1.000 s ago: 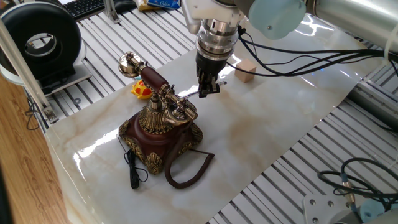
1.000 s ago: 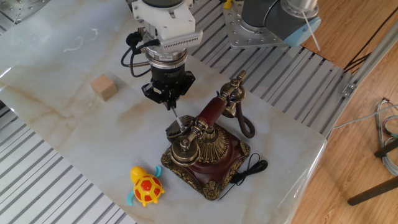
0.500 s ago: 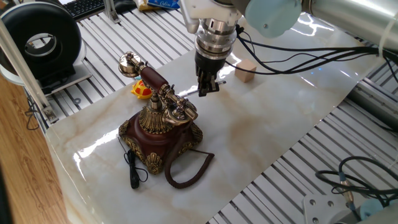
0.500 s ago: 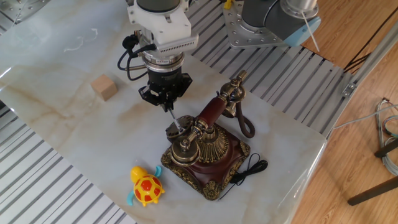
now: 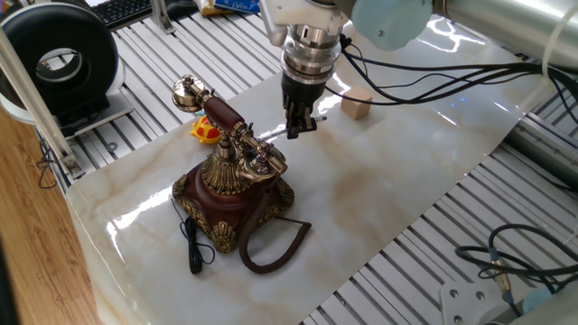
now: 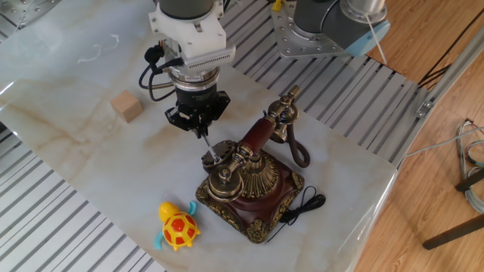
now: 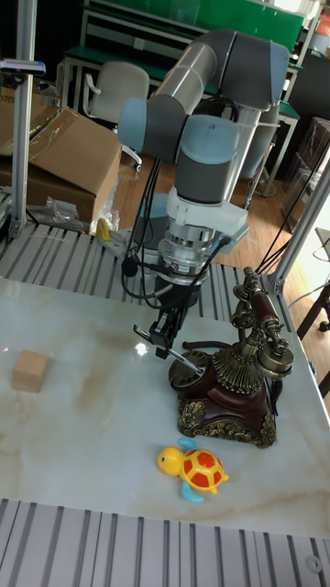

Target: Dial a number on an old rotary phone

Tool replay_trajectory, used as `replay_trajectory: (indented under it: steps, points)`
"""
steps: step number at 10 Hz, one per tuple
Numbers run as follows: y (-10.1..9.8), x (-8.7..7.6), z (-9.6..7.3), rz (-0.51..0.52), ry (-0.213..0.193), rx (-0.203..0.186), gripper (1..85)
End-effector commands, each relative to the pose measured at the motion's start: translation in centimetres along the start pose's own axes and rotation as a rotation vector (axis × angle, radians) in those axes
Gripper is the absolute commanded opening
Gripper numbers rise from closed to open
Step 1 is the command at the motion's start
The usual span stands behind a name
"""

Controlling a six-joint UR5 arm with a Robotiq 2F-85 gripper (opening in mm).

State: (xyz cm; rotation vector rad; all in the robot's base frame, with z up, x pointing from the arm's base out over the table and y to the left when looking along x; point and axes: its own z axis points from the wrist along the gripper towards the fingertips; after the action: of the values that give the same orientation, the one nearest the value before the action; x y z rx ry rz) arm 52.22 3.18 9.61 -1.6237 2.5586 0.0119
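Note:
The old rotary phone (image 5: pixel 237 194) (image 6: pixel 253 189) (image 7: pixel 229 390) stands on the marble sheet, a dark red-brown base with brass trim. Its red-and-brass handset (image 5: pixel 221 113) (image 6: pixel 257 136) (image 7: pixel 261 321) rests on the cradle. My gripper (image 5: pixel 296 126) (image 6: pixel 198 125) (image 7: pixel 165 341) hangs just beside the phone's dial side. It is shut on a thin silver stylus (image 5: pixel 271 137) (image 6: pixel 212 147) (image 7: pixel 186 360). The stylus slants down and its tip rests at the brass dial on the phone's front. The dial holes are visible around the tip.
A wooden block (image 5: pixel 358 105) (image 6: pixel 126 106) (image 7: pixel 30 371) lies beyond the gripper. A yellow toy turtle (image 5: pixel 206 132) (image 6: pixel 178 225) (image 7: pixel 197 470) sits close to the phone. The coiled cord (image 5: pixel 271 244) and a black cable (image 5: pixel 192 248) trail from the base. The arm's cables (image 5: pixel 433 86) hang above the sheet.
The gripper has shifted a little sideways, away from the phone and toward the block side, carrying the stylus. The stylus tip stays at the dial. The phone has not moved.

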Motion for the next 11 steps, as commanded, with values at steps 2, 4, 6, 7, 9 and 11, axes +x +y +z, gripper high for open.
replay_trajectory:
  steps: [2, 4, 6, 7, 9, 11]
  points:
    - [-0.6, 0.0, 0.5, 0.002, 0.002, 0.0, 1.3]
    - [-0.8, 0.3, 0.8, -0.003, 0.007, -0.004, 1.3]
    - [-1.0, 0.5, 1.1, -0.014, 0.012, -0.004, 1.3]
    - [-1.1, 0.5, 1.3, -0.014, 0.011, -0.006, 1.3]
    - [-1.1, 0.6, 1.5, -0.014, 0.014, -0.007, 1.3]
    - [-0.9, 0.5, 1.4, -0.004, 0.013, -0.014, 1.3]
